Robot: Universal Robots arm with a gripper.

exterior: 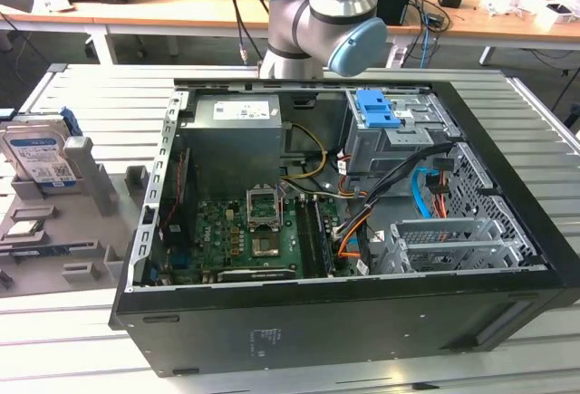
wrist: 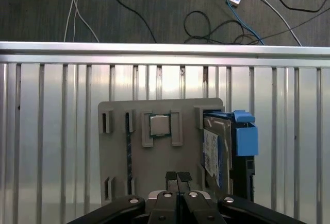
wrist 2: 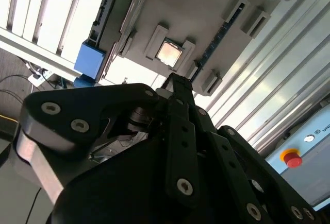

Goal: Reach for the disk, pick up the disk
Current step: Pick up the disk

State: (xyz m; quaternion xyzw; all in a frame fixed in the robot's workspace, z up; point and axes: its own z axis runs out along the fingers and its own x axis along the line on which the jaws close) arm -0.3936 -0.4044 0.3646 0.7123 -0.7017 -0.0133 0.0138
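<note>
On the exterior view's left, a grey plastic fixture sits on a slatted metal counter. The disk, a silver hard drive with a white-and-blue label and blue side rails, stands on edge in a slot at one end of the fixture. The fixture also carries a square processor chip in a framed seat and a thin dark strip, probably a memory module, in a narrow groove. In the first wrist view the tool hangs above this fixture with its two black fingertips pressed together and nothing between them, so it is clenched and empty. The chip lies straight ahead of the tool's tips. The disk is off to one side of them, near but not touching, with its upper edge facing the tool. A good reach would likely centre the tool over that upper edge, spread it wide enough to straddle the flat faces, and bring it down square to the slot, clear of the fixture's upright posts. Toward the exterior view's right, well apart from the tool, an open black computer case holds a green motherboard, a grey power supply, orange and black cables, and metal drive cages with a blue clip.
</note>
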